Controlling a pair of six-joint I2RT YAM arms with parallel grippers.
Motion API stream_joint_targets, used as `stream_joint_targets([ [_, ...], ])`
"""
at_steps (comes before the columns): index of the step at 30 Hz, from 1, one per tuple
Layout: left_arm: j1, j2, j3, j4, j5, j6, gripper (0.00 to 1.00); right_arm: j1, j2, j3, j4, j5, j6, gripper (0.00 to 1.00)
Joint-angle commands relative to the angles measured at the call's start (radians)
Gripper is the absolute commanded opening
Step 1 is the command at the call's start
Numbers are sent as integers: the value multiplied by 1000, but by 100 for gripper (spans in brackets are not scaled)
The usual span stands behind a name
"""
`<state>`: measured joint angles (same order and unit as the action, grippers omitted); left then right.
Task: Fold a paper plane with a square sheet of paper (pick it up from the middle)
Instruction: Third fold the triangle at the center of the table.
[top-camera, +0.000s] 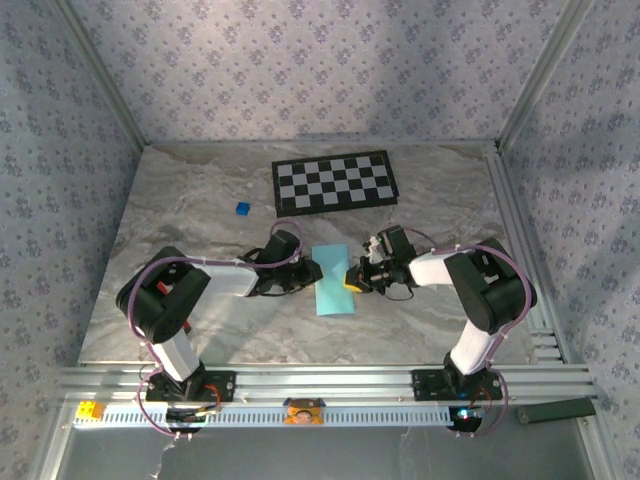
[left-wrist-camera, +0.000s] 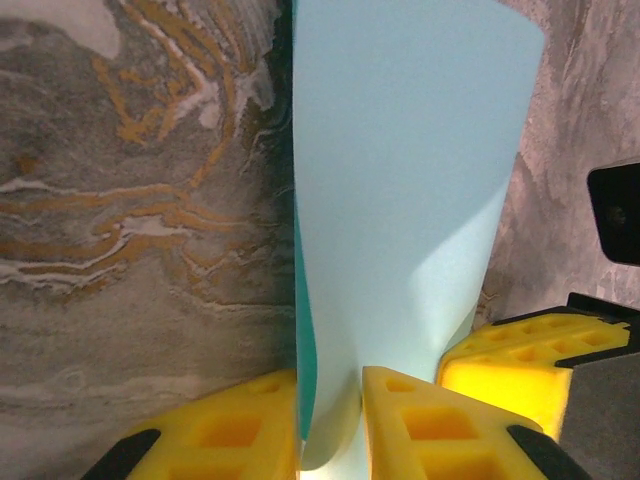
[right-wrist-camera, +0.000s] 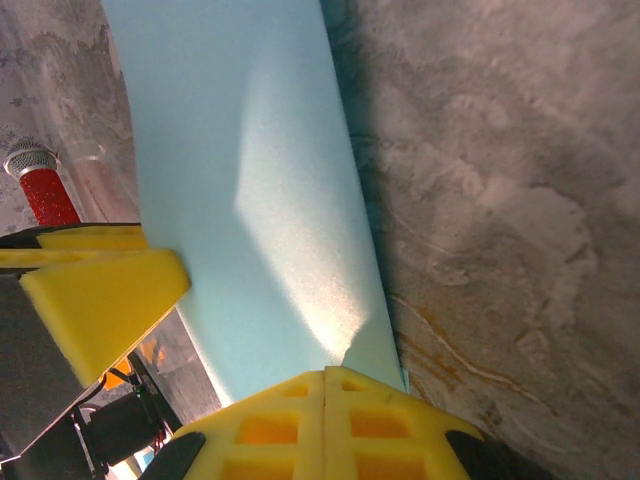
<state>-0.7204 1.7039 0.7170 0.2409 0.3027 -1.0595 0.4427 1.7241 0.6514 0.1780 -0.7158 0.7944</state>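
The light-blue square sheet of paper (top-camera: 333, 278) lies bent between my two grippers at the table's middle, its long side running front to back. My left gripper (top-camera: 306, 272) is slightly open around its left edge. In the left wrist view the paper (left-wrist-camera: 410, 180) curls up between the yellow fingers (left-wrist-camera: 425, 425), with the darker underside showing along the left. My right gripper (top-camera: 354, 279) has its jaws pressed together on the right edge. A small kink runs through the paper (right-wrist-camera: 250, 190) from the tips of the fingers (right-wrist-camera: 300, 425). No dart shape of a paper plane shows.
A black-and-white checkerboard (top-camera: 334, 183) lies at the back of the marbled table (top-camera: 200, 200). A tiny dark-blue cube (top-camera: 241, 209) sits to its left. Metal frame rails run along the right side (top-camera: 515, 230) and the near edge (top-camera: 330, 385).
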Motion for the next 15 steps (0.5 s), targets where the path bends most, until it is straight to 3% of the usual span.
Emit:
stream_joint_targets([
  [1,-5,-13,-11,21,0,3,24,-11,24,-37,-74,85,10,2],
  [15,-5,-41,-30,41,-8,-8,23,-10,19,-35,-71,88,11,2],
])
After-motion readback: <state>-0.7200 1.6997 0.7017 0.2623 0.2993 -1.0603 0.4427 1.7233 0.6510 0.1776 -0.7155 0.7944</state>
